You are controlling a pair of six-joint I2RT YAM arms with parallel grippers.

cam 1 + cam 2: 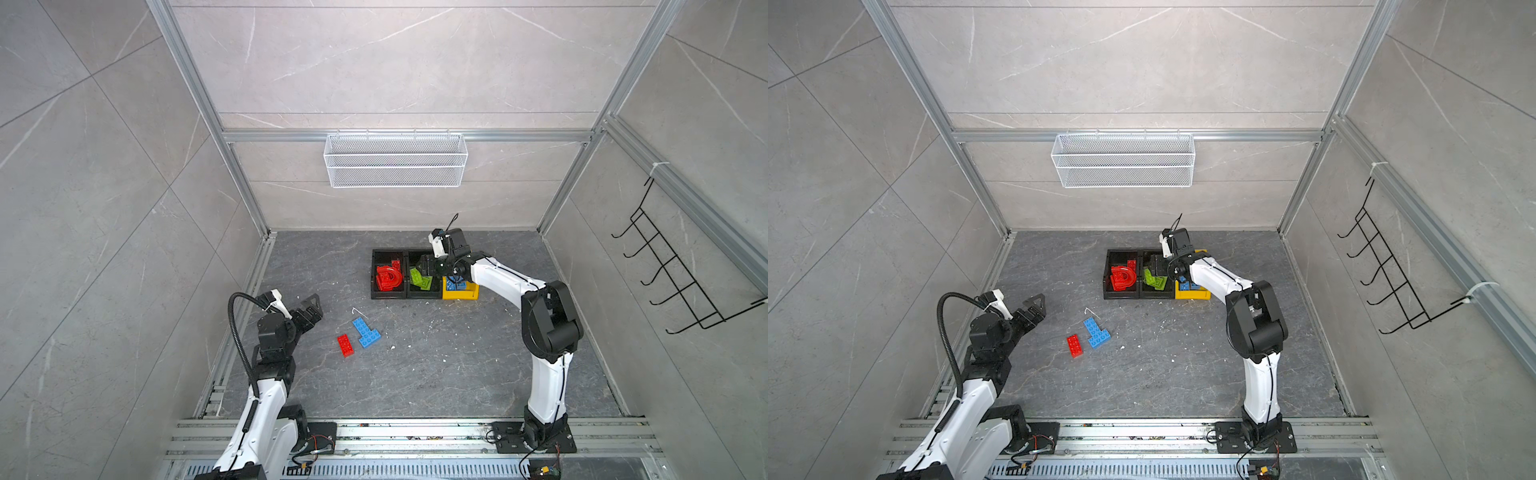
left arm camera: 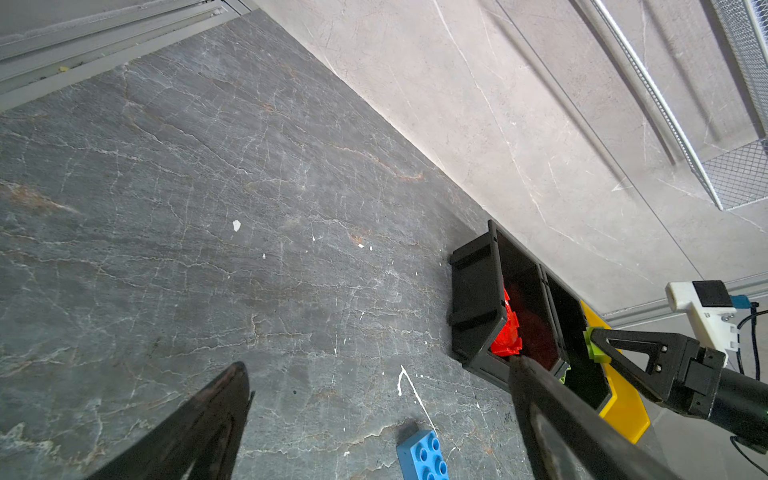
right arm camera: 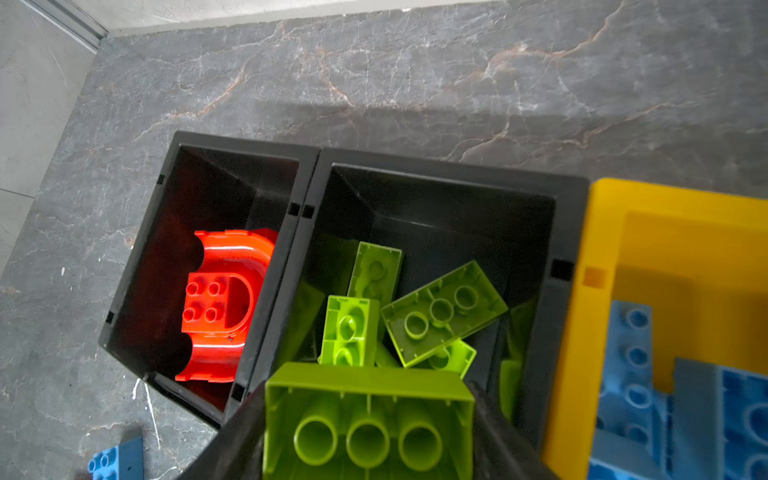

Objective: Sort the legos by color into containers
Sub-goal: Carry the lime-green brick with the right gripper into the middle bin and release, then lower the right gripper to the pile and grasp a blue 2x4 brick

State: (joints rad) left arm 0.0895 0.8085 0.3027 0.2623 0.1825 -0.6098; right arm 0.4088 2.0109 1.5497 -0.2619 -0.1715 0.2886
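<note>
Over grey tabletop, clamps right gripper on lime brick above middle black bin, twelve o'clock; holds left gripper agape, empty, nine o'clock, near red brick, blue bricks.

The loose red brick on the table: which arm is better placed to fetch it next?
Left, likely. The left pincer hangs open and empty near the red brick; the right pincer is at the bins, gripping a green brick.

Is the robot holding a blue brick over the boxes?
No, the right end effector grips a lime green brick above the middle black bin, which holds other green bricks.
</note>
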